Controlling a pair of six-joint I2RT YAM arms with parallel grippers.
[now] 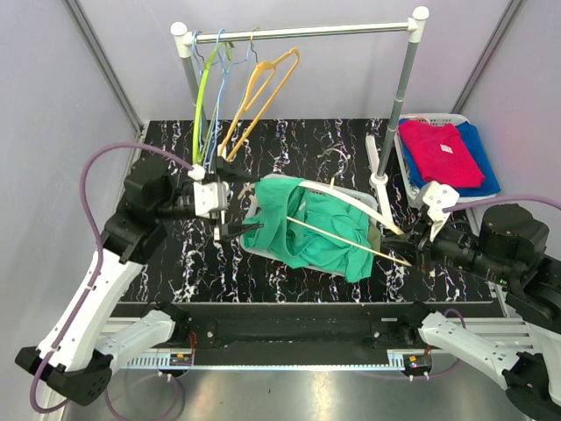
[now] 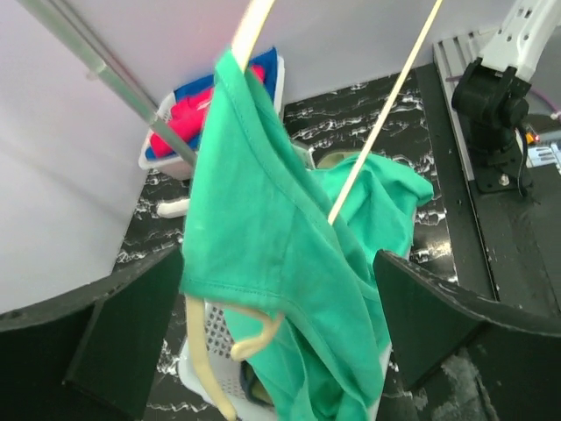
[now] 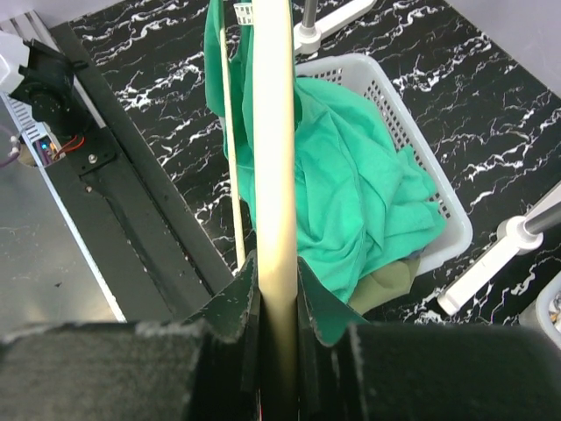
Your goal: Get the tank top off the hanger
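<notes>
Looking from your left, the left end effector point(image 1: 252, 204) stands wide open and grips nothing, with the green fabric tank top point(image 1: 307, 224) hanging between its fingers. That top sits threaded on the cream plastic hanger point(image 1: 351, 200), draped over the white perforated basket point(image 3: 408, 132) on the black marbled worktop point(image 1: 175, 263). Your right end effector point(image 3: 279, 307) is clamped on the hanger's arm.
</notes>
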